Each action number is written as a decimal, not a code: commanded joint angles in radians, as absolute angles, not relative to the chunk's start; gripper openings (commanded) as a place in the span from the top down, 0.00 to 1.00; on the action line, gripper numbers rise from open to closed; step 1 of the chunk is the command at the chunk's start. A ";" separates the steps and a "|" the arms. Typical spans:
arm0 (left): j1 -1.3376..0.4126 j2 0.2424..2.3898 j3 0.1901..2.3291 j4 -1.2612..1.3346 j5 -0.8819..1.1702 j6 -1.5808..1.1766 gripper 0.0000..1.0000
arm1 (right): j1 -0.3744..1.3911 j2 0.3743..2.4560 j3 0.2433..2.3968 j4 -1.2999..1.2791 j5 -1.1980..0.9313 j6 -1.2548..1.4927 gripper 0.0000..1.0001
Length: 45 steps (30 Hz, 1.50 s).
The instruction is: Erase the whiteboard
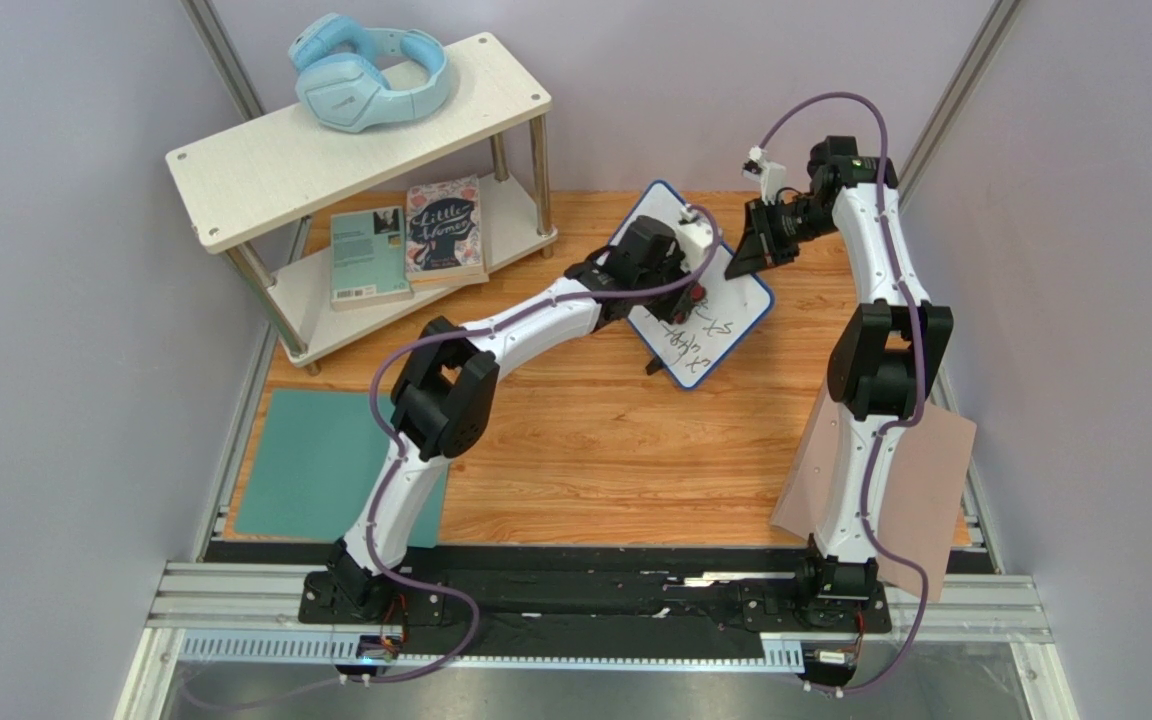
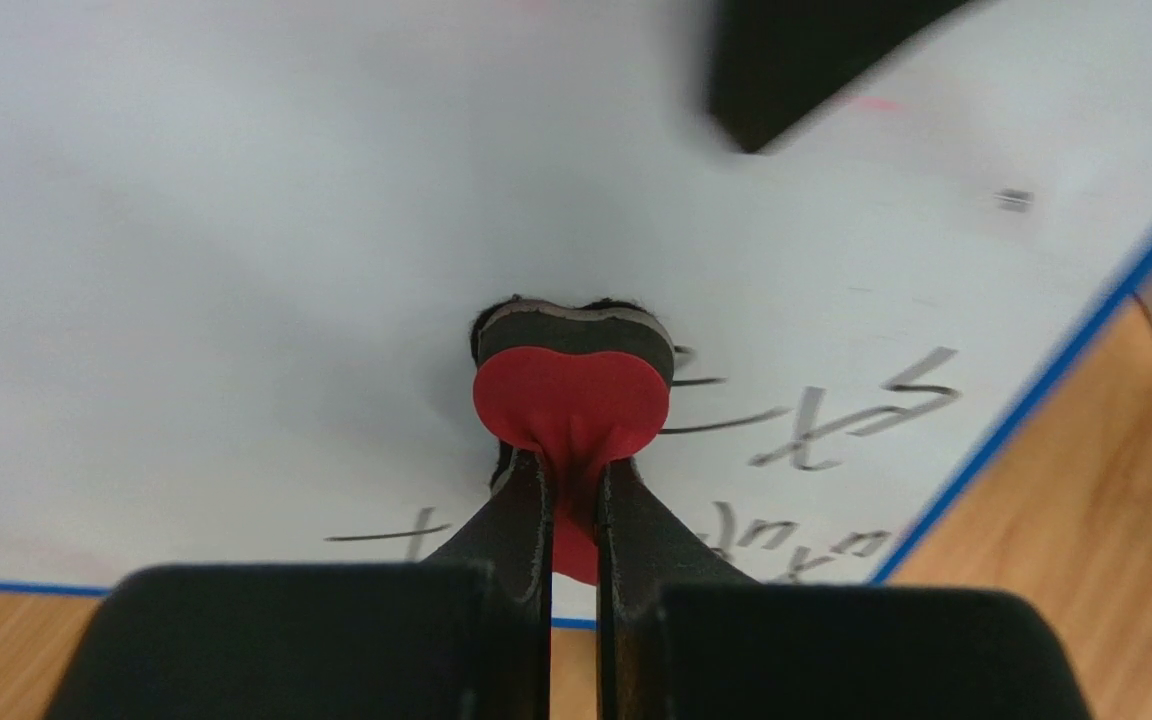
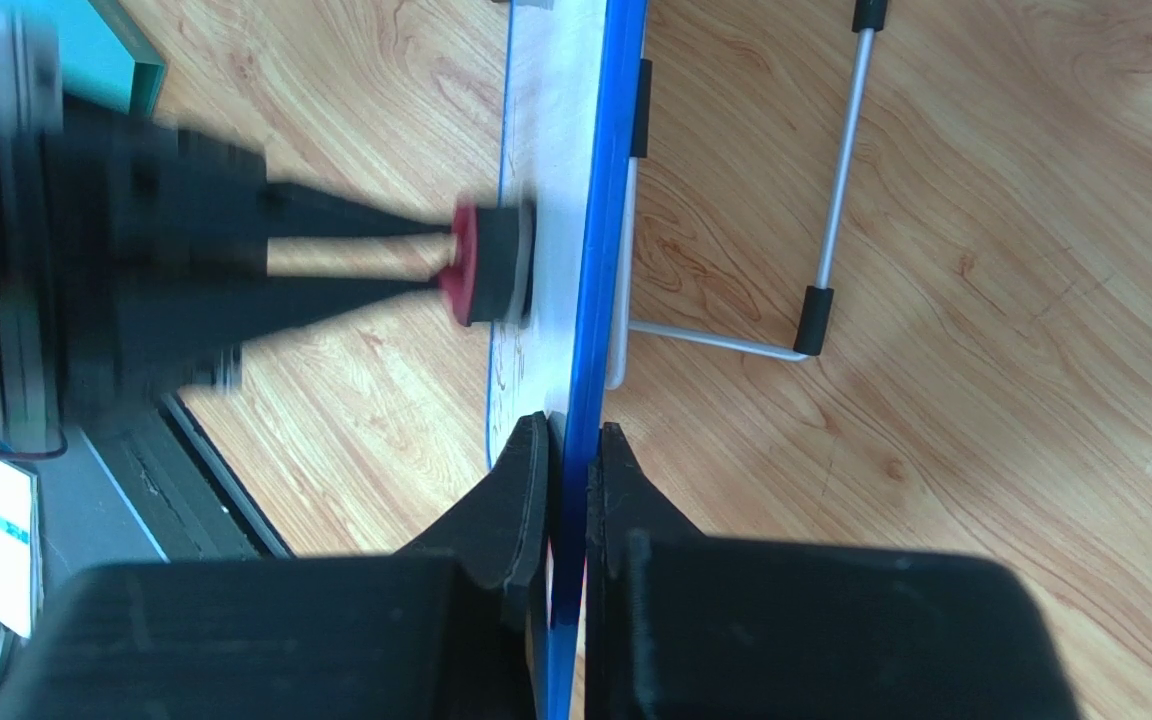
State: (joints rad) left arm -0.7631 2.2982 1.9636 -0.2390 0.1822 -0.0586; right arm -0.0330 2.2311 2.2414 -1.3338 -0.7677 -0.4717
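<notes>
The whiteboard [image 1: 729, 308] stands tilted in the far middle of the wooden tabletop [image 1: 612, 450], its blue rim turned cornerwise to the walls. A wire stand [image 3: 838, 180] sits just behind it. The right gripper [image 3: 570, 443] is clamped narrowly on the board's right far edge, one finger on the white face and one on the back. The left gripper [image 2: 575, 450] reaches in from the left and pinches a small red heart-shaped eraser [image 2: 572, 390], whose dark pad is pressed flat on the white face. Dark handwriting covers the near part of the board, just beside the eraser, while the part beyond the eraser shows white. A broad stretch of wood lies between the board and the black rail at the near edge. At the near left, a teal mat [image 1: 312, 458] lies across the wood's left edge. At the near right, a pinkish-tan sheet [image 1: 935, 480] crosses the right edge behind the right arm. A shelf [image 1: 237, 158] with two levels stands in the far left corner, a short way from the board. Its top level carries light blue headphones [image 1: 372, 72]. Its lower level holds a green book [image 1: 369, 255] and a dark book [image 1: 447, 228], lying side by side. In all there are two arms, one whiteboard, one eraser, one stand, one shelf, one pair of headphones, two books, one mat and one sheet.
</notes>
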 commanded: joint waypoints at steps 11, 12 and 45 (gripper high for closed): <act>-1.000 2.349 1.898 -0.178 0.307 0.011 1.00 | 0.058 2.250 2.209 -1.419 -0.769 -0.629 1.00; -0.996 2.347 1.893 -0.173 0.305 0.006 1.00 | 0.058 2.249 2.209 -1.420 -0.767 -0.629 1.00; -0.684 2.023 1.509 0.147 0.015 -0.263 1.00 | 0.060 2.253 2.207 -1.414 -0.753 -0.630 1.00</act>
